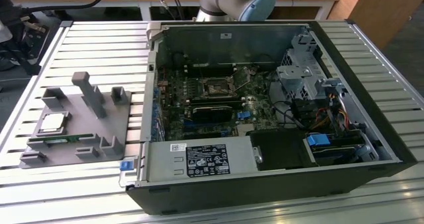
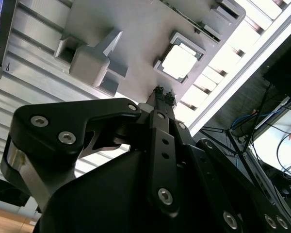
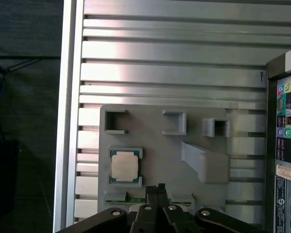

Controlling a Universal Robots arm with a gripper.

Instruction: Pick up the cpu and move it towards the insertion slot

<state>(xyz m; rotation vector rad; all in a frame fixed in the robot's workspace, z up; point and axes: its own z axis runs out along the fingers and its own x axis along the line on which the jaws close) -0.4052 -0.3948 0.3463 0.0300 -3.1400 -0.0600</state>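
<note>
The cpu (image 1: 53,123) lies flat, silvery top up, in a square pocket of the grey fixture (image 1: 99,129) on the slatted table, at the exterior view's left. Both wrist views look down on it: the cpu (image 3: 124,165) sits in its pocket, and it glares bright white in the second wrist view (image 2: 179,62). My gripper (image 3: 158,188) hangs well above the fixture, beside the cpu and not touching it. Its black fingers (image 2: 162,93) are pressed together with nothing between them. The insertion slot (image 1: 217,88) is a dark square socket with a metal frame on the motherboard inside the open computer case.
The open computer case (image 1: 198,164) stands to the exterior view's right of the fixture, its wall rising between them. A tall grey post (image 1: 89,92) and smaller blocks stick up from the fixture. A thin green memory stick (image 1: 63,139) lies in a fixture groove near the cpu.
</note>
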